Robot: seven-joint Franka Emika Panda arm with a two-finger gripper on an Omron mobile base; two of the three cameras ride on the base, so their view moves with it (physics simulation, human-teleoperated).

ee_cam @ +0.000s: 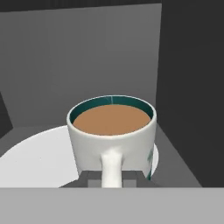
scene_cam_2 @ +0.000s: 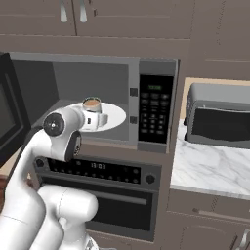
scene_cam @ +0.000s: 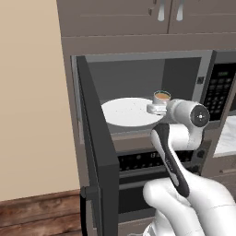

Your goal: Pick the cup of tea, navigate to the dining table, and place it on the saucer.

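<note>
— Where do we have our arm [scene_cam: 182, 175]?
— Raised from the base, elbow bent, wrist level, reaching forward.
— And our gripper [ee_cam: 112, 176]?
— Jaws closed tight on the handle of the cup of tea [ee_cam: 112, 133]

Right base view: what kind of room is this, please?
Most likely a home kitchen: a built-in microwave with its door open, an oven below it, and a toaster oven on a marble counter.

Built-in kitchen wall, grey-brown cabinetry

An open microwave [scene_cam_2: 122, 105] sits above an oven [scene_cam_2: 105, 193]; at 3 o'clock, a toaster oven [scene_cam_2: 217, 117] on marble counter [scene_cam_2: 205, 171]; wood floor [scene_cam: 39, 214] at 7 o'clock.
</note>
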